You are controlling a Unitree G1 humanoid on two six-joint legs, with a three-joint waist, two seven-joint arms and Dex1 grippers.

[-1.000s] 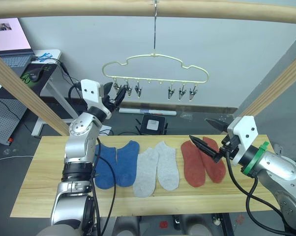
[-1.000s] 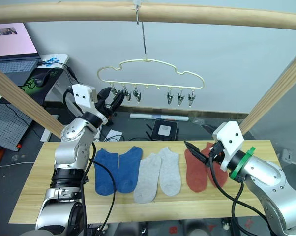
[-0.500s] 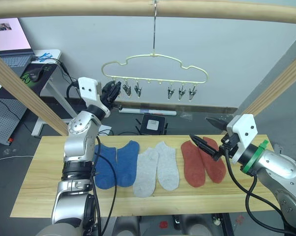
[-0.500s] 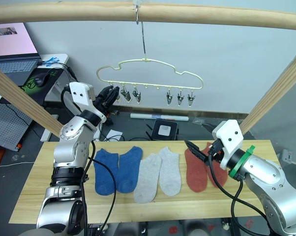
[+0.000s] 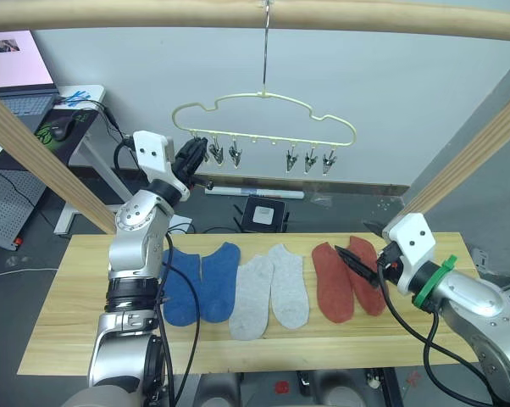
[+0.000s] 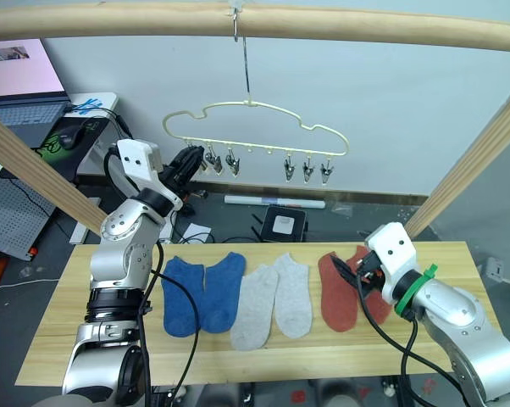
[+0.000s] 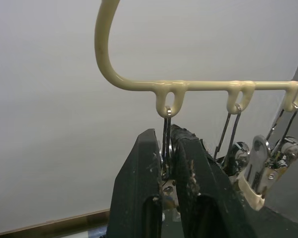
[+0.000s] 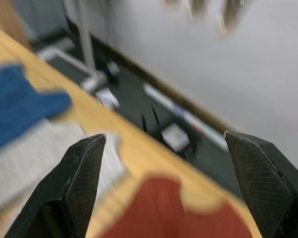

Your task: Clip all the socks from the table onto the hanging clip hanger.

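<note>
Six socks [image 5: 269,286] on table [image 5: 60,322] — no readable writing | left gripper [image 7: 167,153] pinching clip [image 7: 166,144]

wooden pole frame [image 5: 238,15] overhead | laptop [image 5: 18,80] far left on desk [image 5: 73,127]

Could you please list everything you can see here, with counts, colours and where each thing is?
blue socks: two, blue, flat side by side at the left of the row.
grey socks: two, light grey, in the middle of the row.
red socks: two, rust-red, at the right of the row.
table: one, pale wood planks, under all six socks.
clip hanger: one, pale yellow, cloud-shaped, hung by its hook from the pole.
clips: six, metal, in a row under the hanger.
wooden pole: one, pale wood, across the top.
laptop: one, on a desk at the far left.
left gripper: black fingers shut on the leftmost clip.
right gripper: black fingers open, well above the table near the red socks.
</note>
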